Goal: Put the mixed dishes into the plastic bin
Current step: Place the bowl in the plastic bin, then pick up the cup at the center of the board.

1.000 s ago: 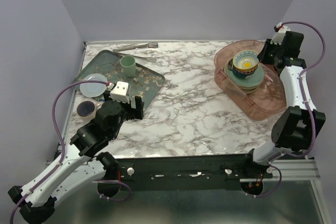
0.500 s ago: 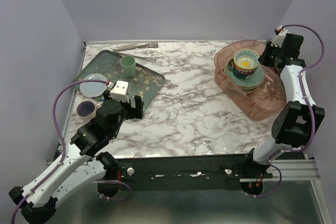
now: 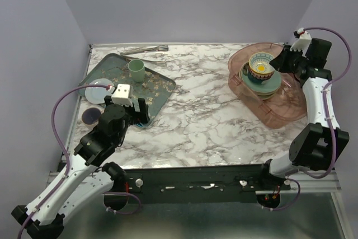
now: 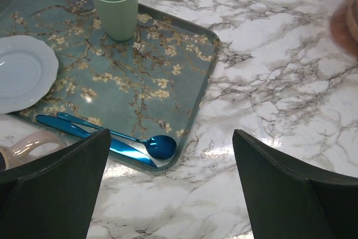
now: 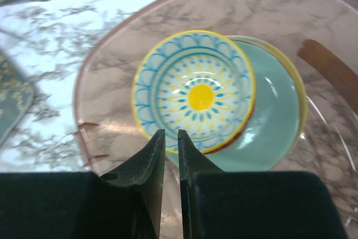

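Item 1, left gripper (image 4: pixel 170 138): I read the fingers (image 4: pixel 61 183) spread wide, holding nothing, above the near right corner of the rectangular dark-green floral tray (image 4: pixel 140 82) at the table's left.

Item 2, right gripper (image 5: pixel 171 132): fingers (image 5: pixel 142 177) drawn close with a narrow slit between them, nothing in it. It sits above the bowl's edge; contact I cannot tell.

Item 3, blue-and-yellow patterned bowl (image 5: pixel 193 90): upright on the mint-green round plate (image 5: pixel 274 121), inside the large translucent pinkish-brown plastic bin (image 3: pixel 279 117), far right.

Item 4, on the tray: pale green cup (image 4: pixel 116 4), blue spoon (image 4: pixel 159 145).
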{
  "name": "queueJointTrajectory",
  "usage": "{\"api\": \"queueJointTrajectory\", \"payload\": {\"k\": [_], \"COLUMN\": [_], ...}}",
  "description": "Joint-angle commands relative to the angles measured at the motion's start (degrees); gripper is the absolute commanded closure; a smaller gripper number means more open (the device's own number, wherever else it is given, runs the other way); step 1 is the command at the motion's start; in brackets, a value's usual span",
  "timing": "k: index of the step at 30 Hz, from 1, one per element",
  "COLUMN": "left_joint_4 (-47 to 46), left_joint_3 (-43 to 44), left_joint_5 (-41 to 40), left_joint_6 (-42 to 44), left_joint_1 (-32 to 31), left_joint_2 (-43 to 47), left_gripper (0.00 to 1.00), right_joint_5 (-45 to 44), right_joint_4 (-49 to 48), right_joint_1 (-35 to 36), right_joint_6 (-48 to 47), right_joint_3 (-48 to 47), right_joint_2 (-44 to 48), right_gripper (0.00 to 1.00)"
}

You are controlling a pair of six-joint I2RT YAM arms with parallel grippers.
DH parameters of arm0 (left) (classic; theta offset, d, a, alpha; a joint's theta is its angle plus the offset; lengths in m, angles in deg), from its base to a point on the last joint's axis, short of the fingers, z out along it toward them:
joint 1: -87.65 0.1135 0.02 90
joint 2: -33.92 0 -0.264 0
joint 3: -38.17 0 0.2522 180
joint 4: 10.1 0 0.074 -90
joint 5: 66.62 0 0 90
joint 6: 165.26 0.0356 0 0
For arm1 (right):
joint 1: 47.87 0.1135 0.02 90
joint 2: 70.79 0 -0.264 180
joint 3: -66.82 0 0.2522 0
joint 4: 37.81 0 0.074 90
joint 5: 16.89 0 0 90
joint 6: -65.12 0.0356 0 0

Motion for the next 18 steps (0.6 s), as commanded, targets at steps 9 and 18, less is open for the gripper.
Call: {"api": "queueJointTrajectory", "payload": {"k": [9, 18], "left_joint_4": [-1.8, -2.4], "left_joint_3": [-0.8, -2.1], "left_joint_5": [7.0, 10.3], "left_joint_6": [-6.4, -13.0], "left_joint_1": [16.5, 27.9], "left_joint_2": [-3.4, -4.6], "left_gripper": [0.01, 0.01], "right_joint_5": [30.5, 33.7], "right_joint_4": [-2.8, -2.8], "right_joint_1": [-0.1, 1.6], "right_joint_6": [0.5, -0.6], "right_joint_3": [7.8, 10.0], "right_joint_2": [6.2, 7.6], "right_gripper": [0.74, 0.73]}}
